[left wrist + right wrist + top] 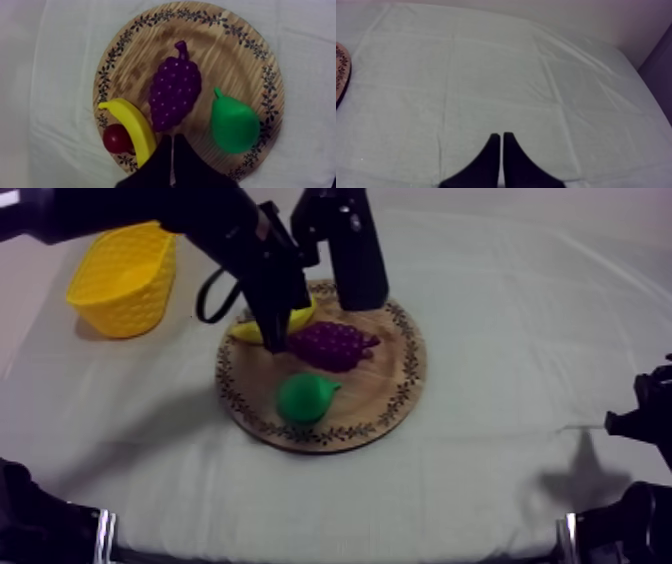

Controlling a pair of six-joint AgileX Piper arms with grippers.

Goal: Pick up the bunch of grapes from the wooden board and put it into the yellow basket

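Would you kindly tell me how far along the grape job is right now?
Done: nothing yet; the purple bunch of grapes lies on the round wooden board with the patterned rim. In hand: the left pincer, shut on nothing, hovers by the bunch's stemless end. Left: opening, gripping, lifting, carrying it to the yellow basket. The right pincer is shut over the cloth.

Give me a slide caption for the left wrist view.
Left gripper, fingers together, hovers above a wooden board holding grapes, a banana, a pear and a small red fruit.
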